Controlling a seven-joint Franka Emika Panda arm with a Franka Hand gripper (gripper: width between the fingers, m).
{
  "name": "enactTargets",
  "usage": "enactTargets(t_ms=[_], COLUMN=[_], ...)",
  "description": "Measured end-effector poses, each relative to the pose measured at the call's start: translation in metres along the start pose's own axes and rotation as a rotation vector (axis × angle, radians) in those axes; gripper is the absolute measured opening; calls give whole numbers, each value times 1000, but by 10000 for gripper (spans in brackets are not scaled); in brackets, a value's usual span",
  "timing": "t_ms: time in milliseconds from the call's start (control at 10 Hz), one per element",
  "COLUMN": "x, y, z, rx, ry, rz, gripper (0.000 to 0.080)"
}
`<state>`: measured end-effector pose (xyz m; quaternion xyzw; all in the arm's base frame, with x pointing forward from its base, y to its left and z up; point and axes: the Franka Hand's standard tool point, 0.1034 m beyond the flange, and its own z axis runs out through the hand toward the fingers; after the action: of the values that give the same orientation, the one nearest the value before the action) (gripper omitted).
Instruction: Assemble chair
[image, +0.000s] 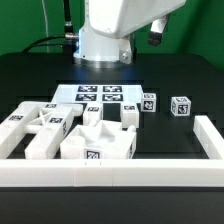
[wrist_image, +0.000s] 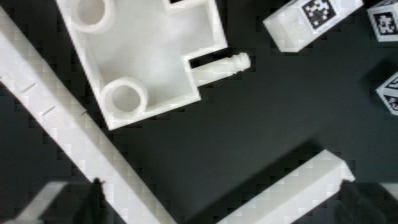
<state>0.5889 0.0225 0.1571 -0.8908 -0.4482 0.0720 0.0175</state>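
Edges: the white border rail (image: 110, 178) runs along the near side of the black table (image: 30, 85) and turns up along the exterior view's right. The near pieces of the chair (image: 75, 135) lie close against that front run; whether they touch it I cannot tell. In the wrist view the rail crosses the picture on a slant, with a dark strip of table between it and the slab.

Open room: bare table shows behind the pile on the exterior view's left, and between the right block (image: 180, 106) and the rail's side arm. The marker board (image: 100, 94) lies flat behind the pile, near the arm's base.

Chair: unassembled, in loose glossy white pieces, most of them packed together from the left to the middle. Two small tagged blocks stand apart to the right; the left block (image: 148, 102) is near the pile.

Seat slab (wrist_image: 134, 55): flat, with round holes and a short peg (wrist_image: 222, 66) at one edge.

Gripper (image: 155, 36): high above the table, well clear of all parts. Jaws spread, nothing held.
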Motion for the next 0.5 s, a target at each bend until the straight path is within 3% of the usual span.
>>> enactTargets(t_ms=[200, 400, 500], x=[-7, -16, -15], y=[6, 25, 24], z=[7, 15, 14], rx=[15, -17, -14], ry=[3, 27, 26], rz=[181, 225, 344], gripper=[649, 649, 649])
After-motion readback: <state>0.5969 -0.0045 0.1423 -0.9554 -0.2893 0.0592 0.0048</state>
